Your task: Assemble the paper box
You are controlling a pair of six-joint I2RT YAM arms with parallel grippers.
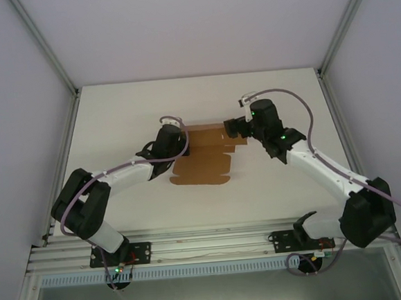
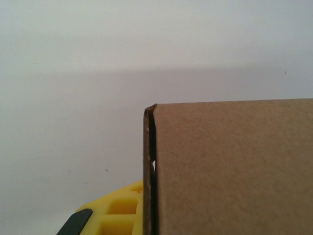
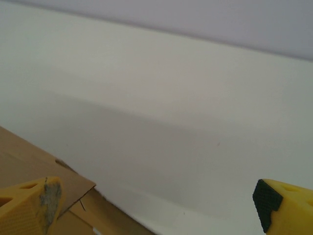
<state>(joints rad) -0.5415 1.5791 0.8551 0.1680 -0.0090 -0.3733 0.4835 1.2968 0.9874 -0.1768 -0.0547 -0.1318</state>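
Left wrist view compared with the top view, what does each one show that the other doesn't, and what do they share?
Left wrist: close up, the box's folded edge, two layers with a thin gap between them, and a yellow finger against it. Top: both arms, the box's whole outline lying on the table, the left gripper at its left edge, and the right gripper open at its far right corner. Shared: the brown box and the white table.

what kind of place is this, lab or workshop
Probably a robot lab cell: white table walled by plain panels on aluminium framing, left arm and right arm bolted at its edge, one paper box.
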